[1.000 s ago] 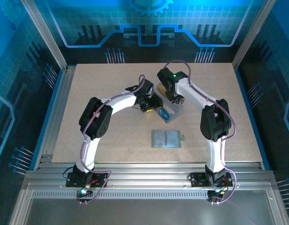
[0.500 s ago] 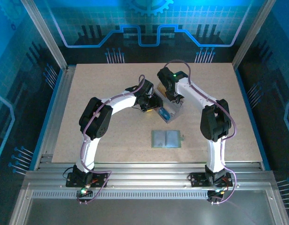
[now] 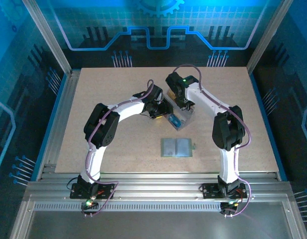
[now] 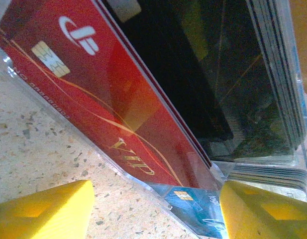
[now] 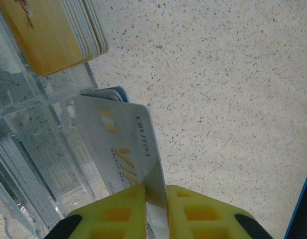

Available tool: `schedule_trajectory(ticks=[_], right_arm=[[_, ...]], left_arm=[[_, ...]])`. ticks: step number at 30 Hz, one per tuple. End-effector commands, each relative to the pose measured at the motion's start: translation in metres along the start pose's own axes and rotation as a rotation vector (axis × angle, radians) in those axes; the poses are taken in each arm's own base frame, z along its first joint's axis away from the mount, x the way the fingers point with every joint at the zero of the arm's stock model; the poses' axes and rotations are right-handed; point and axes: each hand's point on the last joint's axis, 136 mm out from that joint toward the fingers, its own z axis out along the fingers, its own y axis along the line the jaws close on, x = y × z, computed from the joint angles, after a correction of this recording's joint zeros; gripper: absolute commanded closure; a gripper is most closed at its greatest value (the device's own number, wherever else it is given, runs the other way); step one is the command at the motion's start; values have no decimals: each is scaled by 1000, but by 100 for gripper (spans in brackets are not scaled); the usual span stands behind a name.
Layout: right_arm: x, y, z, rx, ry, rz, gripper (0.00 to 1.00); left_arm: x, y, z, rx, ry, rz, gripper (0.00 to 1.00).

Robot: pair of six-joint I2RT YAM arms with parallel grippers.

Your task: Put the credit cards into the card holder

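Step now: picking one card out of the clear tray [image 3: 179,118], before it goes to the wallet.
Right fingers [image 5: 154,209]: pressed onto a pale card [image 5: 124,149], one yellow finger on each side. The card stands up on its edge out of the tray.
Left fingers [image 4: 155,209]: spread wide, holding nothing. They sit on each side of the tray's corner, close by the red card [image 4: 98,99] and the blue card [image 4: 193,209], maybe to keep the tray from sliding.
Other cards: a tan stack [image 5: 49,35] and a dark stack [image 4: 193,64] stay in the tray.
Wallet [image 3: 177,147]: lies open and flat on the desk [image 3: 108,94], at about 6 o'clock from the tray, near it but not touching.
Next move: I think the right arm must lift the pale card clear of the tray, carry it toward 6 o'clock, and slide its edge into a wallet pocket. The pocket is thin, so the card must line up well.
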Motion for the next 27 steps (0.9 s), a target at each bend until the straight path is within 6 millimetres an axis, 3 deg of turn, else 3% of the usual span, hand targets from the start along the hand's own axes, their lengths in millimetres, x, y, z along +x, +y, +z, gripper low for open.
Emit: schedule_trajectory(ticks=[1, 17, 27], right_arm=[[-5, -8, -15, 17, -26, 0, 87], [-3, -1, -26, -32, -28, -17, 100], [-2, 10, -39, -151, -46, -2, 100]], left_arm=[[30, 54, 16, -160, 92, -54, 32], [31, 55, 17, -154, 98, -59, 32], [30, 52, 14, -128, 97, -67, 32]])
